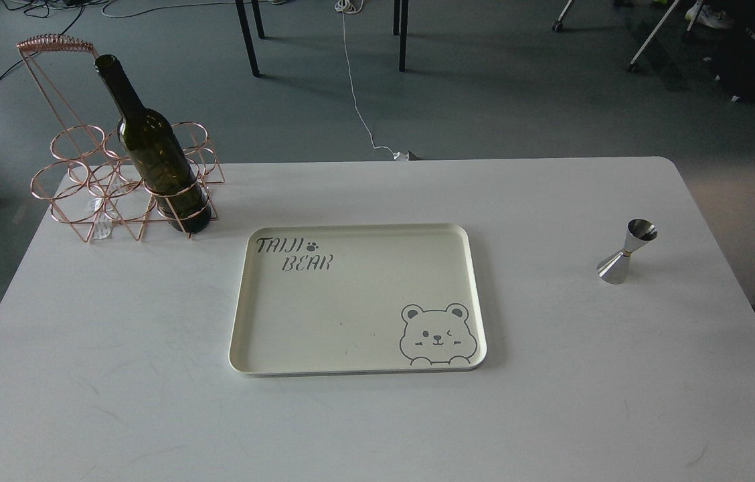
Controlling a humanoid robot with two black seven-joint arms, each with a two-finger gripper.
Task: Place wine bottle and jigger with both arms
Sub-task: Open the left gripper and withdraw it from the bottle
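The dark olive-green wine bottle (pixel 153 154) stands upright in the front right ring of a copper wire rack (pixel 93 181) at the table's far left. Its neck is free. The shiny steel jigger (pixel 626 252) stands on the white table (pixel 551 375) near the right edge. Only a sliver of the right arm shows in the head view.
A cream tray (pixel 357 361) printed with "TAIJI BEAR" and a bear face lies at the table's middle, with nothing in it. Beyond the table's far edge are floor, a white cable (pixel 359 107), table legs and chair bases.
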